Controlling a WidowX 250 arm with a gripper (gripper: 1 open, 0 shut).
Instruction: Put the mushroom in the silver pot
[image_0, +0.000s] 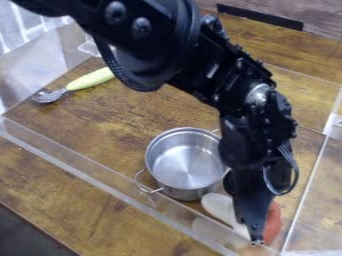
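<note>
The mushroom (227, 206) lies on the wooden table at the lower right, its cream stem end showing left of the fingers and its red-brown cap (274, 224) at the right. My gripper (254, 222) reaches down from the black arm onto the mushroom's middle, shut on it. The silver pot (187, 162) stands just up-left of the mushroom, upright, its plain metal inside holding nothing. One loop handle (148, 184) shows at its lower left.
A yellow-handled spoon (78, 83) lies at the far left. Clear acrylic walls (80, 165) border the wooden table on the front, left and right sides. The bulky black arm (174, 50) fills the upper middle.
</note>
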